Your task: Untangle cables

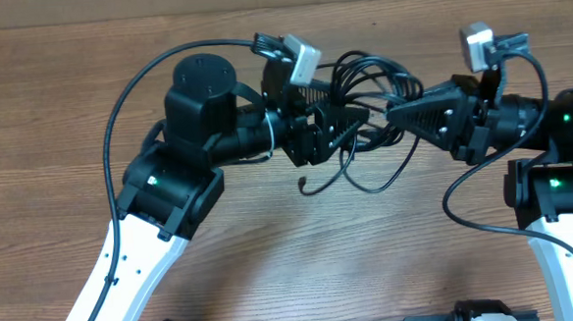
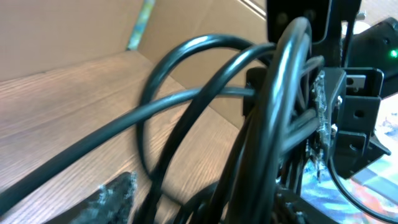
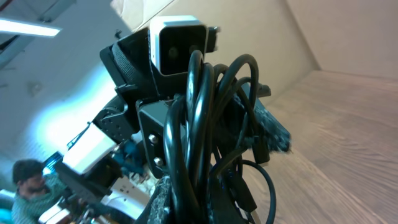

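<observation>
- overhead: the cables (image 1: 375, 117) hang as one knotted bundle between the two arms, above the middle of the table (image 1: 272, 250). loose loops sag from the bundle toward the near edge, and one free end curls out below the left arm.
- overhead: the left gripper (image 1: 348, 123) comes at the bundle from its left and the right gripper (image 1: 394, 114) from its right, tips facing each other and both reaching the knot. the bundle's long axis runs roughly along the line between them, so neither arm is clearly nearer.
- left wrist: thick black strands arch right across the lens and lead straight ahead into the right gripper's rough pads (image 2: 320, 109), which are pinched tight on them. one of the left arm's own fingers (image 2: 115, 193) shows low and to the left, with strands passing beside it. the other finger is hidden, so i cannot tell how wide the left jaws stand or whether they grip.
- right wrist: several strands rise from its own narrow jaws at the bottom edge and drape over the left gripper opposite, under the white camera housing (image 3: 177, 40).
- judgement: the next pull likely depends on the left jaws taking a single strand, so the arms can draw apart along that shared line.
</observation>
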{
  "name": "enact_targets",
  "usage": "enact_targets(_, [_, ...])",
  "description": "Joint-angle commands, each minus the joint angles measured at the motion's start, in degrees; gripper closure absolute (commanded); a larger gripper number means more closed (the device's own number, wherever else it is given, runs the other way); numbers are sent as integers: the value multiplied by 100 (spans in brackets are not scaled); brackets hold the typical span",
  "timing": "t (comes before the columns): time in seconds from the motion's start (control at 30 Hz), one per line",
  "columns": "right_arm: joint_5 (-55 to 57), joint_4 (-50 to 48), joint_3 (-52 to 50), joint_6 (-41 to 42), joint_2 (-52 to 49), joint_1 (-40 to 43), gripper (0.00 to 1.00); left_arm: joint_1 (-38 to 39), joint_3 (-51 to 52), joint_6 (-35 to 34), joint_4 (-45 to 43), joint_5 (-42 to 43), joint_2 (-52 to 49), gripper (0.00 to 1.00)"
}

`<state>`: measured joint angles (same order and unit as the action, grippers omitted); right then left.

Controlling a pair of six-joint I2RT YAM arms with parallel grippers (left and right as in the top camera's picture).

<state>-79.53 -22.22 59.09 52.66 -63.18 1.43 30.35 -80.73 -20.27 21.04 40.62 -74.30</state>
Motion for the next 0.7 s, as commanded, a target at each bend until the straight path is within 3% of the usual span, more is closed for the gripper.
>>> enact_targets(0.0, [26, -46, 50, -61, 79, -101, 96, 90, -42, 146, -20, -55, 52, 47])
enact_targets(0.1, [22, -46, 50, -61, 79, -101, 96, 87, -42, 144, -28, -50, 55, 63])
enact_targets(0.23, [15, -39, 50, -61, 66, -101, 91, 85, -42, 138, -31, -52, 55, 94])
enact_targets(0.3, [13, -39, 50, -61, 50, -101, 88, 85, -42, 90, -33, -55, 55, 96])
enact_targets(0.33, [2, -37, 50, -61, 35, -101, 83, 79, -42, 74, -37, -52, 55, 95])
enact_targets(0.37, [-20, -37, 50, -61, 7, -101, 70, 79, -42, 74, -44, -55, 55, 96])
enact_targets(0.47, [-94, 59, 50, -61, -74, -101, 54, 79, -44, 76, -52, -55, 55, 96])
enact_targets(0.53, [-155, 151, 50, -61, -127, -101, 27, 79, -42, 85, -50, -57, 55, 96])
enact_targets(0.67, [-254, 203, 50, -61, -177, -101, 4, 74, -44, 323, -33, -46, 61, 96])
